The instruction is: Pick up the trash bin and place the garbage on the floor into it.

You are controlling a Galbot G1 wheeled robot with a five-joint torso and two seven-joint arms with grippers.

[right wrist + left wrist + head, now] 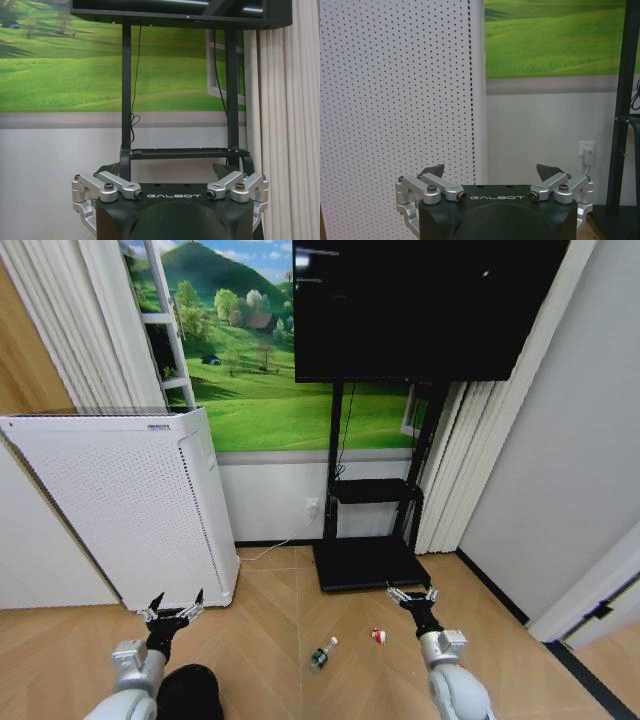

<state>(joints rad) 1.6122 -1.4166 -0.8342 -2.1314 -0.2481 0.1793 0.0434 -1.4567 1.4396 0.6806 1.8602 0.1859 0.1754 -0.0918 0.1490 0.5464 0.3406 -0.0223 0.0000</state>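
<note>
At your far left stands the tall white perforated box appliance, its flat side hemming in the left gripper, which hangs open and empty above the small black round tapered trash bin. Smooth tan herringbone parquet floor lies free ahead, where you see the clear plastic bottle and a tiny red-and-white scrap. Behind them is the black television stand. The right gripper hovers spread, holding nothing.

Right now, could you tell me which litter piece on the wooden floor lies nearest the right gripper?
The small red-and-white piece, just left of the right gripper; the clear green-labelled bottle lies farther left.
</note>
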